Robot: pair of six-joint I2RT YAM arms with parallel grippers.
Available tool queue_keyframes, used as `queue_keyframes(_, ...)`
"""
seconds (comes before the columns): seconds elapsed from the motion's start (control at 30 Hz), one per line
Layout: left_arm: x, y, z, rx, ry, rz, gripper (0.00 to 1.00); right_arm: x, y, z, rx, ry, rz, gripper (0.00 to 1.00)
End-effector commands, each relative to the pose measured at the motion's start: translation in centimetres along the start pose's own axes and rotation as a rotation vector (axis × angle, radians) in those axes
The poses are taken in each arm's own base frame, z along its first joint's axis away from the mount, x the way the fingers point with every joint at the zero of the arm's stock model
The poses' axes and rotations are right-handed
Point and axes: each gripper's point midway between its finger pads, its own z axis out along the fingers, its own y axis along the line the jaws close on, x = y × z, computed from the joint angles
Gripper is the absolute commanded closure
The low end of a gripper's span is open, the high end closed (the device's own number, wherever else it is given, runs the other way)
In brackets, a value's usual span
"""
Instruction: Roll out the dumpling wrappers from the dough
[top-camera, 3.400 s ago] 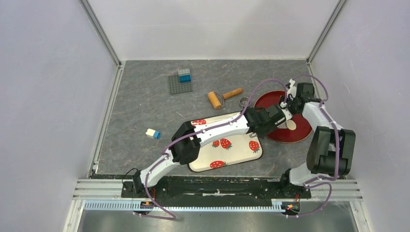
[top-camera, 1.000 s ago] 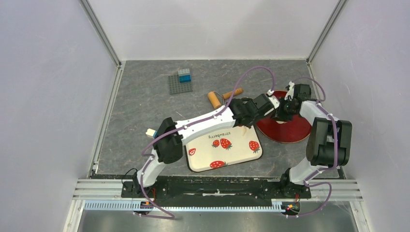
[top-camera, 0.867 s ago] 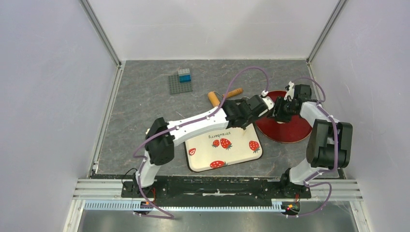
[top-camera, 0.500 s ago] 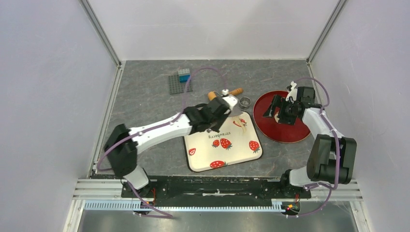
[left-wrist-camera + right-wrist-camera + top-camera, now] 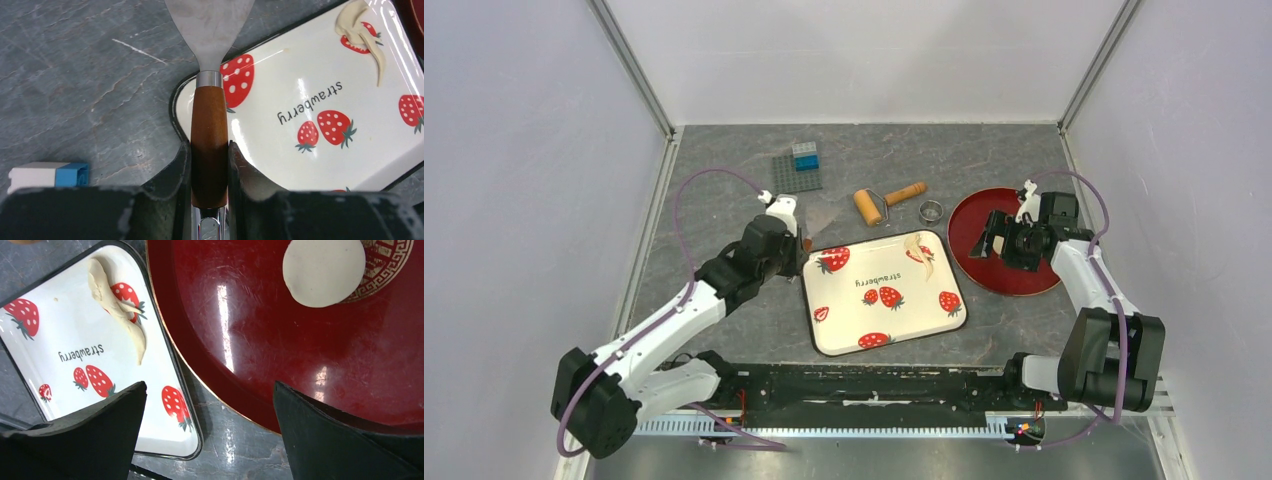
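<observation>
A round, flat dumpling wrapper (image 5: 324,272) lies on the red plate (image 5: 280,355); in the top view my right arm hides it. A ragged strip of pale dough (image 5: 117,310) (image 5: 919,253) rests at the far right corner of the strawberry tray (image 5: 894,325). My right gripper (image 5: 210,385) (image 5: 996,236) hangs open over the plate's left rim, holding nothing. My left gripper (image 5: 209,145) (image 5: 796,243) is shut on the brown wooden handle of a metal spatula (image 5: 209,120), left of the tray. The spatula's bare blade (image 5: 824,215) points away over the table.
The wooden roller (image 5: 887,200) and the small metal ring (image 5: 932,210) lie behind the tray. A grey brick baseplate (image 5: 794,178) with blue bricks sits at the back. A white-and-blue brick (image 5: 47,175) lies on the table beside my left gripper.
My left arm has swung left from the red plate, carrying the spatula past the tray. My right gripper has opened and drawn back slightly over the plate.
</observation>
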Motion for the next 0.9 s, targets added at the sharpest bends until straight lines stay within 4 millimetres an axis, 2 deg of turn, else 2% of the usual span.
queue_keyframes(0.0,-1.5,2.3,-0.9,-0.100,-0.105,-0.125,0.98,0.0,-0.5,-0.5,0.035,-0.019,-0.033,0.02)
queue_keyframes(0.17,0.0,4.9,-0.7,-0.232,-0.074,-0.186,0.98,-0.3,-0.6,-0.5,0.045,-0.027,-0.032,0.02)
queue_keyframes(0.57,4.1,7.0,1.5,-0.356,0.107,-0.213,0.96,0.3,-1.6,-0.4,0.089,-0.010,-0.043,0.02)
queue_keyframes(0.77,4.9,7.9,1.6,-0.407,0.153,-0.205,0.77,0.3,-2.0,-0.6,0.112,-0.012,-0.051,0.02)
queue_keyframes(0.87,4.7,7.9,1.5,-0.397,0.156,-0.196,0.57,0.4,-2.1,-0.5,0.120,-0.009,-0.052,0.02)
